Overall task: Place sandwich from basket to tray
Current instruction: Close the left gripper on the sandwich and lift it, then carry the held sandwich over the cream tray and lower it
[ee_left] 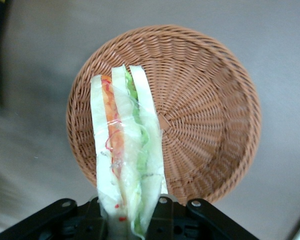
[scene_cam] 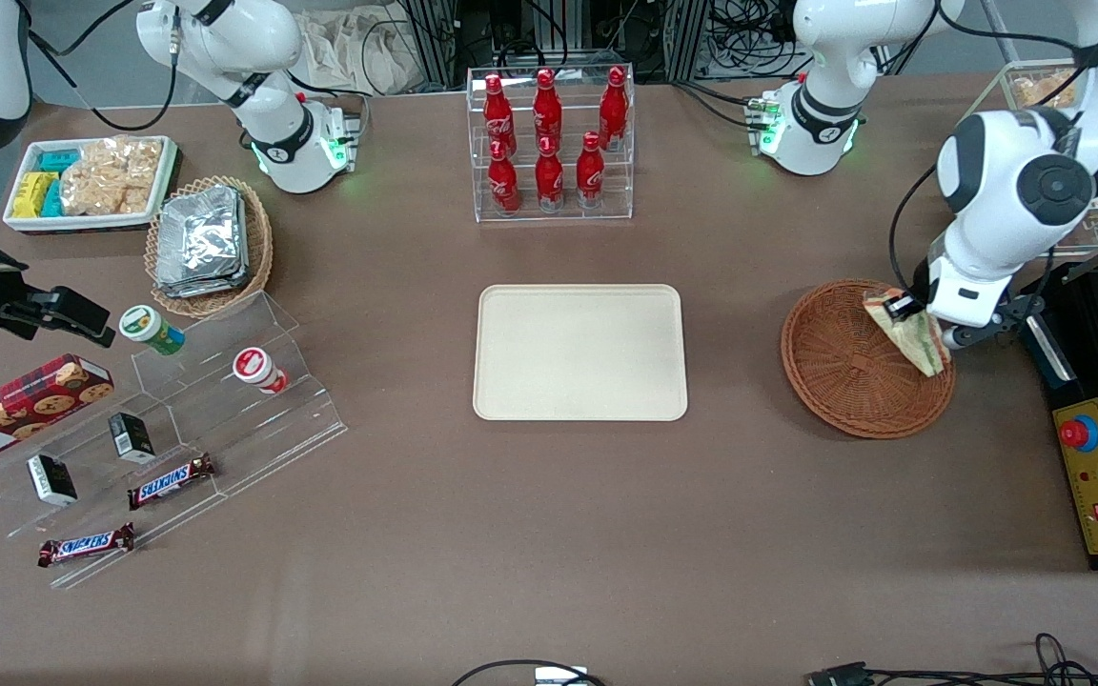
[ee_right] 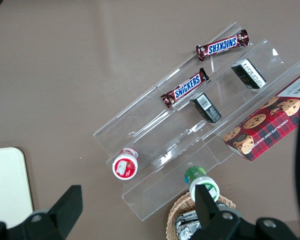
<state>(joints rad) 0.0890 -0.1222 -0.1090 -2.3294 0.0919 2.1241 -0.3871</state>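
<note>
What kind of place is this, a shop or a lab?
Probably a lab staged as a snack counter: cola bottles, Snickers bars, cables. The gripper holds a sandwich above the basket.

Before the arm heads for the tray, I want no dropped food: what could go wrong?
The end effector, above the basket, pinches only one end of the sandwich; the slick wrap might slip. The hanging wedge could swing or snag the rim. Released tilted, it may land off the tray.
</note>
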